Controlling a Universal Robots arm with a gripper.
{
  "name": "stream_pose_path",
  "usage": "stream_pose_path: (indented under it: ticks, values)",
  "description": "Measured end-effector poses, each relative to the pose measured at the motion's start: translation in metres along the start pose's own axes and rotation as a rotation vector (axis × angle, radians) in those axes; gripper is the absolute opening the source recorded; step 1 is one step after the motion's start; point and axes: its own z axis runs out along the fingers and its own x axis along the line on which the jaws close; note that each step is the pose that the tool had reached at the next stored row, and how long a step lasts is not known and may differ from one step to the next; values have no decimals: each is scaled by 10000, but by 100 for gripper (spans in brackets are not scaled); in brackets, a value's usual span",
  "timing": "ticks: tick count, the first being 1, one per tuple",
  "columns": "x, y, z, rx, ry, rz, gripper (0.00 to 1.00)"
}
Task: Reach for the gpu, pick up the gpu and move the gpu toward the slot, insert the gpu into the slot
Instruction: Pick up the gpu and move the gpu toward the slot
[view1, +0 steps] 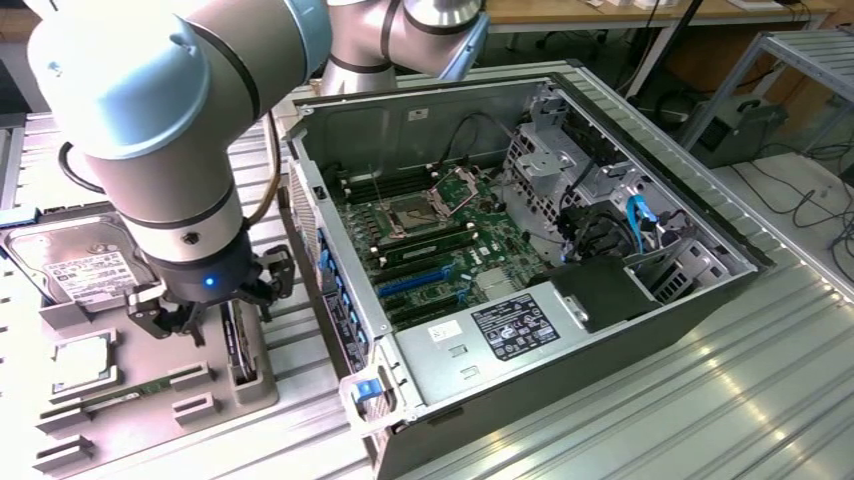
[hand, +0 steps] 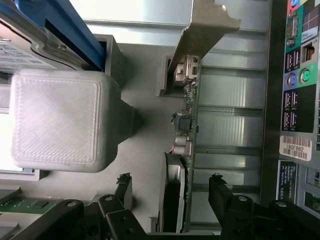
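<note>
Black pincer spread astride gpu

We find the card on edge in its holder, and the slot bare on the board.

The gpu is a thin, dark circuit card. It stands on its long edge in a groove along the edge of the grey holder that lies nearest the computer case, with its pale metal bracket rising at one end. The slot is a long, narrow blue strip lying flat on the green motherboard, close to the board's edge on the holder's side.
</note>
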Motion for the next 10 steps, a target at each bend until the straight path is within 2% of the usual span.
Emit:
stream_pose_path:
  ticks: [7,10]
  values:
    - [-1,5,19,7,0,2,73]
    - [-3,15,4,91,-2,129,73]
